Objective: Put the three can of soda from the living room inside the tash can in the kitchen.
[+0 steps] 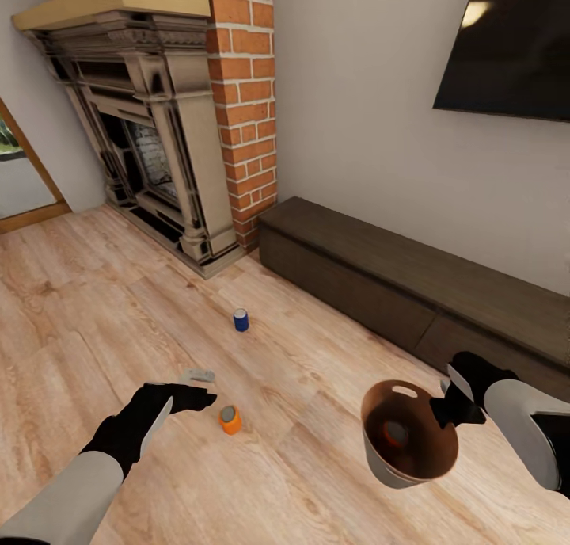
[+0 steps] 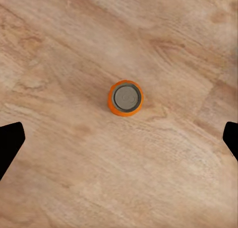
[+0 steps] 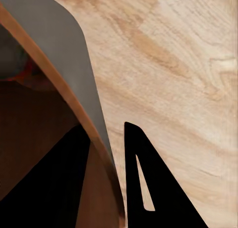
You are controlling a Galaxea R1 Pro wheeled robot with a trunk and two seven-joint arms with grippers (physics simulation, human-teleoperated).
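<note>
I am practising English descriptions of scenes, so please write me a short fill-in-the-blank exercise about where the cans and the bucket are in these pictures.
1. The right hand grips the trash can by its ____.
2. The can below the open left hand is ____ in colour.
3. The blue can stands upright on the wooden ____.
4. One can already lies ____ the trash can.

Missing words: rim; orange; floor; inside

You've got a matt grained wood floor (image 1: 95, 307), rough red brick chimney (image 1: 249, 93), orange can (image 2: 125, 98) w/ dull metal top, glossy TV (image 1: 511, 46).
</note>
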